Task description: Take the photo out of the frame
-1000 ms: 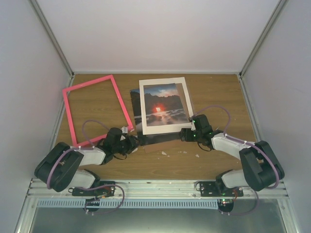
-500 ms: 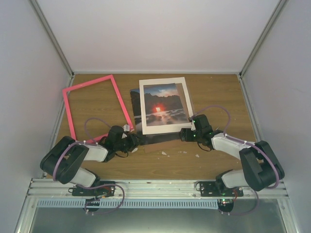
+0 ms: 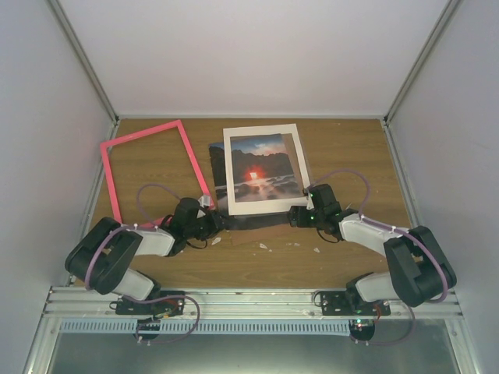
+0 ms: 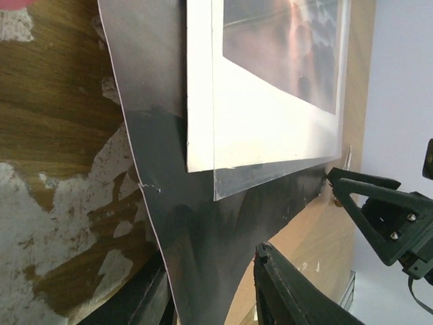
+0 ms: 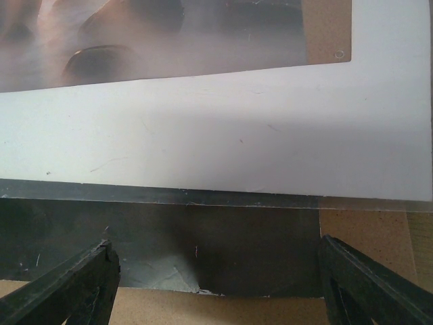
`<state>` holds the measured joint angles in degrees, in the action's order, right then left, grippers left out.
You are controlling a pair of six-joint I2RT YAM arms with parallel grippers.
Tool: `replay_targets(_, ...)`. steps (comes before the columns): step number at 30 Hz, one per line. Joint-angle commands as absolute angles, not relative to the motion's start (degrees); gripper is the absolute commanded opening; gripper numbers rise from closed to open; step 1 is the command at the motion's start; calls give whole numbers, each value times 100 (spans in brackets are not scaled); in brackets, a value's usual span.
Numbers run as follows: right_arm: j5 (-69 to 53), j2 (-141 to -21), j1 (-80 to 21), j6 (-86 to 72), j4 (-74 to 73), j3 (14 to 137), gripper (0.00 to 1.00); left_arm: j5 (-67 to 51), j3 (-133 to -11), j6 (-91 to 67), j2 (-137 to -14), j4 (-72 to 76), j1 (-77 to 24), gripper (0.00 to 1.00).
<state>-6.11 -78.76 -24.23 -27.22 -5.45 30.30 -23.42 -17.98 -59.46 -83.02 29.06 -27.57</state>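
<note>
Pink frame [image 3: 144, 132] lies flat at L side of table [image 3: 343, 148], wood showing through it. Photo [image 3: 217, 171] is mid-table under white mat board [image 3: 265, 202], its L and near edges sticking out. L gripper [image 3: 214, 226] is at the photo's near-L corner, fingers partway apart either side of the sheet. R gripper [image 3: 295, 216] is at the near-R edge, spread wide, holding nothing.
</note>
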Motion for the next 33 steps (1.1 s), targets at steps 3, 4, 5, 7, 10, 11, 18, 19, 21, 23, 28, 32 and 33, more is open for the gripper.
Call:
replay_targets(3,-729,-7996,-2507,-2700,-712,2866,81,-2352,-2004,-5962,-8677,3228,-2615,33)
replay_targets(4,-736,-7999,-2501,-2704,-712,2866,81,-2362,-2029,-5990,-8746,3224,-2585,33)
replay_targets(5,-738,-8005,-2504,-2706,-708,2865,81,-2386,-2050,-6012,-8813,3248,-2559,33)
replay_targets(7,-747,-8011,-2505,-2697,-697,2865,81,-2426,-2079,-6044,-8946,3345,-2514,33)
replay_targets(10,-756,-8024,-2505,-2696,-686,2856,81,-2480,-2162,-6047,-9157,3445,-2475,30)
replay_targets(11,-760,-8035,-2505,-2698,-688,2856,81,-2513,-2193,-6047,-9222,3487,-2470,28)
replay_targets(18,-749,-8033,-2510,-2680,-702,2865,81,-2648,-2151,-6059,-9213,3619,-2471,10)
replay_targets(19,-747,-8035,-2506,-2681,-704,2872,81,-2608,-2125,-6037,-9145,3557,-2464,8)
replay_targets(21,-738,-8027,-2505,-2687,-709,2874,81,-2525,-2124,-5973,-9012,3365,-2471,3)
replay_targets(23,-718,-8007,-2508,-2676,-731,2882,81,-2486,-2156,-5904,-8887,3146,-2472,0)
replay_targets(28,-679,-7827,-2509,-2671,-822,2922,81,-2314,-2222,-5770,-8419,2452,-2470,0)
replay_targets(32,-707,-7539,-2510,-2676,-923,2975,81,-2062,-2329,-5667,-7984,1756,-2491,0)
replay_targets(33,-720,-7480,-2510,-2672,-945,2998,81,-1997,-2374,-5617,-7882,1559,-2506,0)
